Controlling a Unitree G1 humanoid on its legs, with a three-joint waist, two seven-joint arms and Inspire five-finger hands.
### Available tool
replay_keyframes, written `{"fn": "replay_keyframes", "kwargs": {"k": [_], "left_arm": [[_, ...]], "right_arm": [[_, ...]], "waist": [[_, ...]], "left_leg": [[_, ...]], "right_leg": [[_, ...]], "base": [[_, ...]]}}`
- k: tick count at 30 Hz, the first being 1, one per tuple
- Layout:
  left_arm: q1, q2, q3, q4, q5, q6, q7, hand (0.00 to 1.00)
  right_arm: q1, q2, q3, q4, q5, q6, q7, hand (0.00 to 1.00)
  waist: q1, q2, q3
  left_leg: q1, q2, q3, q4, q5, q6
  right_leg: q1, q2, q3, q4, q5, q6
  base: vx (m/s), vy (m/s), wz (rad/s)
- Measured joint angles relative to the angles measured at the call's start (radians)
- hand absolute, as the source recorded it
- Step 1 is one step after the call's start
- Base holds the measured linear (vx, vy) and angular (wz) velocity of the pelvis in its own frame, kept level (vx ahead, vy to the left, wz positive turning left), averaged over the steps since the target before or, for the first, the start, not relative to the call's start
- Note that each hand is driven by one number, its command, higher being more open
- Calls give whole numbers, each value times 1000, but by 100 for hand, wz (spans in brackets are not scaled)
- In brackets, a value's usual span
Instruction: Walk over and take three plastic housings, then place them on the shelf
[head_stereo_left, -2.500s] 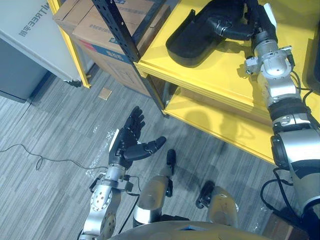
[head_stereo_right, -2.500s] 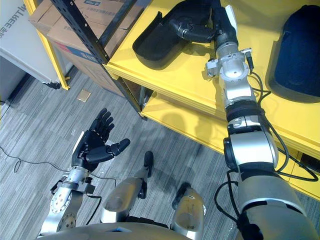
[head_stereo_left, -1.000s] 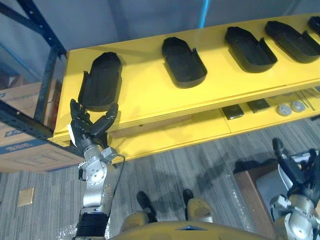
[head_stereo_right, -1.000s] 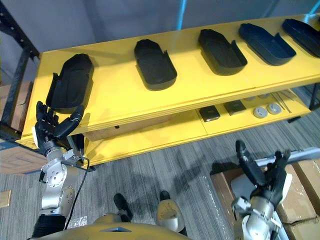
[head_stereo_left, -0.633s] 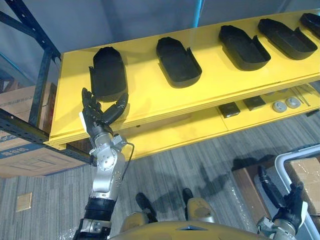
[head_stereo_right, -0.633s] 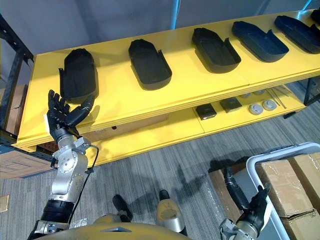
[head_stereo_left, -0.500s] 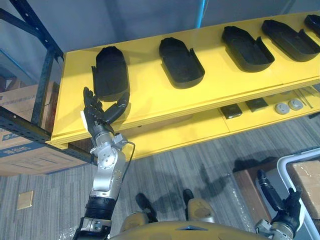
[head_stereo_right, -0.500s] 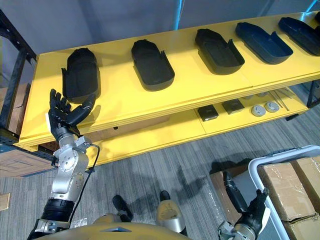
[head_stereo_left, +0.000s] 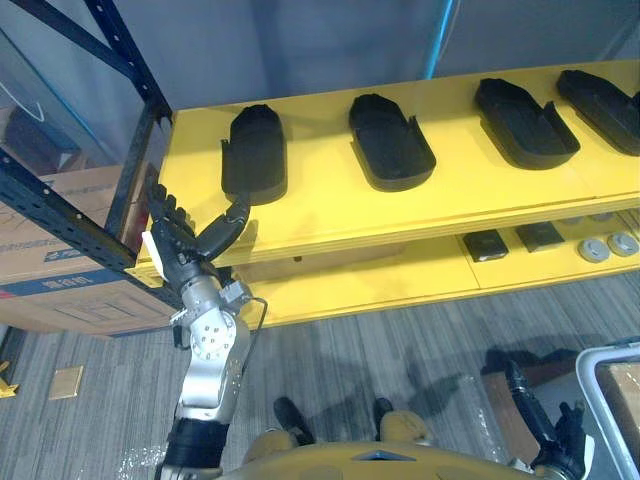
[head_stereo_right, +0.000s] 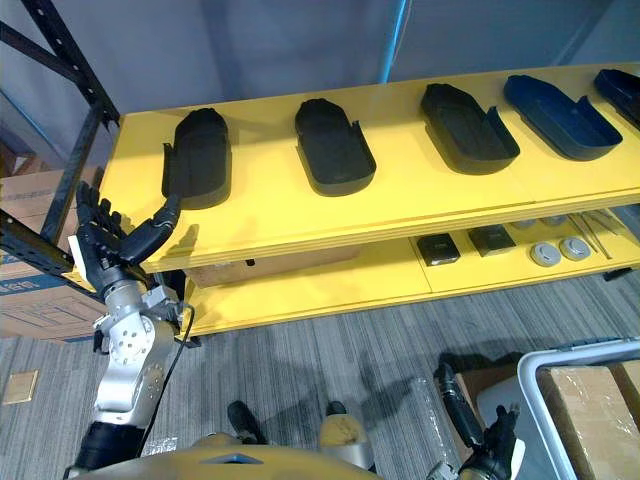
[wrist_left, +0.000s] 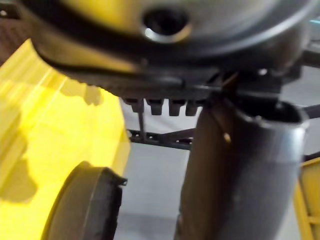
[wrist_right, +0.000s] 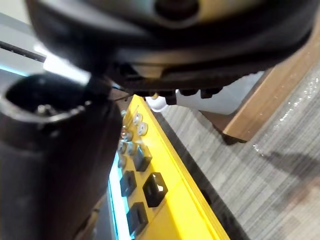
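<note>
Several black plastic housings lie in a row on the yellow shelf (head_stereo_left: 330, 215): the leftmost housing (head_stereo_left: 254, 155), a second housing (head_stereo_left: 391, 155), a third (head_stereo_left: 525, 122) and more to the right. My left hand (head_stereo_left: 185, 240) is raised at the shelf's front left edge, open and holding nothing. Its thumb reaches up close to the near end of the leftmost housing, which also appears past that thumb in the left wrist view as a housing (wrist_left: 82, 205). My right hand (head_stereo_right: 480, 435) hangs low near the floor, open and holding nothing.
A dark blue rack post (head_stereo_left: 130, 60) rises at the shelf's left end, with cardboard boxes (head_stereo_left: 60, 270) behind it. The lower shelf (head_stereo_left: 400, 275) carries small dark and round parts (head_stereo_left: 545, 235). A white-railed cart (head_stereo_right: 585, 385) with boxes stands at the lower right.
The whole picture has shifted, so the camera moved. My left hand stays open by the leftmost housing. My right hand has sunk lower in view.
</note>
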Motion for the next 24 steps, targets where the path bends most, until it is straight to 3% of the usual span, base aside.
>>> {"fn": "replay_keyframes", "kwargs": {"k": [7,11,15,20,24], "left_arm": [[168,4,-46,-42,78,-92,-156,100],[255,26,-103,-38,283,-178,-244,100],[265,73,-142,-33,392,-275,-361,100],[286,119,-180,57,464,-340,-375,100],[310,153,-172,136,465,-386,-370,100]], "right_arm": [[-16,17,2,152,38,62,80,100],[-66,19,12,282,36,108,130,100],[-122,16,44,357,24,148,163,100],[-173,-10,62,418,10,171,178,100],[-211,-19,62,475,-6,190,181,100]], "waist": [[35,-16,-38],[56,-16,-52],[60,-12,-54],[59,-24,-62],[87,-41,-65]], "left_leg": [[18,-6,-39,0,1,-1],[26,-18,-50,0,1,-1],[34,-36,-63,0,-1,3],[33,-63,-114,-1,-5,10],[26,-75,-132,-1,-9,15]], "right_leg": [[50,-6,-50,-15,-13,-2],[68,-18,-72,-15,-25,-6],[82,-33,-91,-12,-38,-2],[96,-50,-115,-10,-62,4],[98,-56,-120,-12,-69,8]], "base": [[36,22,18],[25,40,16],[15,51,15],[33,56,24],[80,34,15]]}}
